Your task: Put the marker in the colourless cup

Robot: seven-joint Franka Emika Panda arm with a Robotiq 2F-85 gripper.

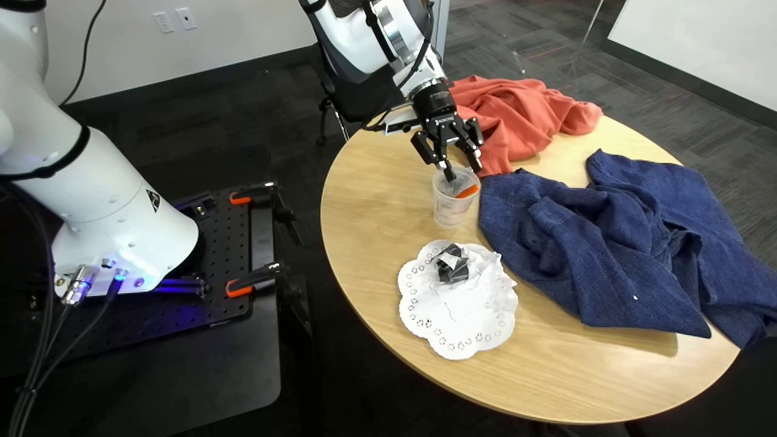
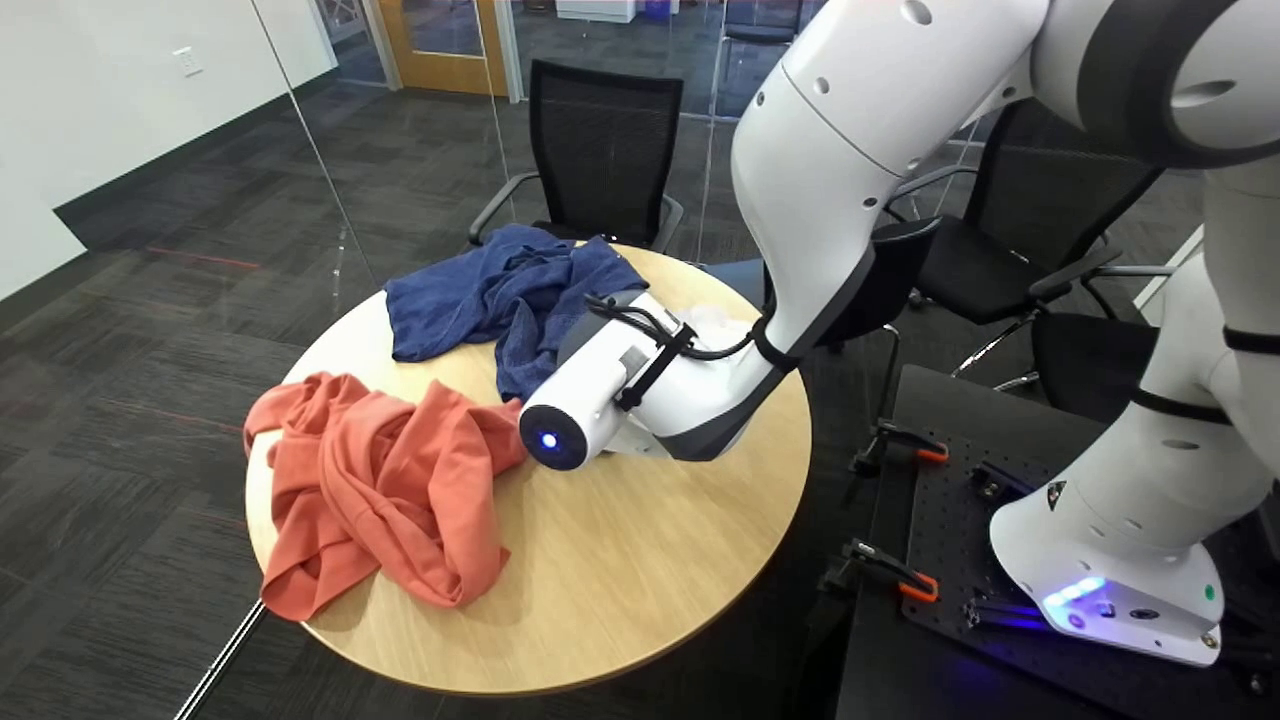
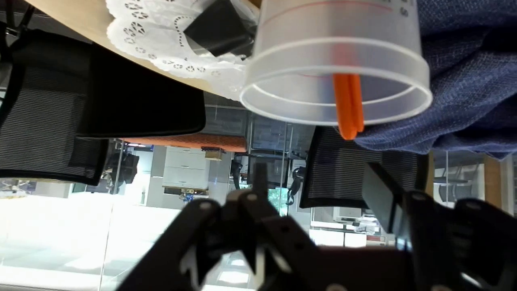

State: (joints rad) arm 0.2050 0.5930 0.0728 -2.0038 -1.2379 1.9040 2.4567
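Observation:
The colourless cup (image 1: 450,211) stands upright on the round table, and it also shows at the top of the wrist view (image 3: 299,24). An orange marker (image 1: 467,192) is in the cup, leaning on its rim. In the wrist view the orange marker (image 3: 349,105) sticks out past the rim. My gripper (image 1: 463,170) is above the cup's mouth, with its fingers apart. In the wrist view the gripper (image 3: 316,165) has nothing between its fingertips, and the marker is apart from them. In an exterior view the arm hides the gripper, the cup and the marker.
A white paper doily (image 1: 452,346) with a crumpled black and white wrapper (image 1: 453,267) lies in front of the cup. A blue cloth (image 1: 613,249) lies close beside the cup. A red-orange cloth (image 2: 410,490) lies behind the gripper. Chairs (image 2: 605,140) stand round the table.

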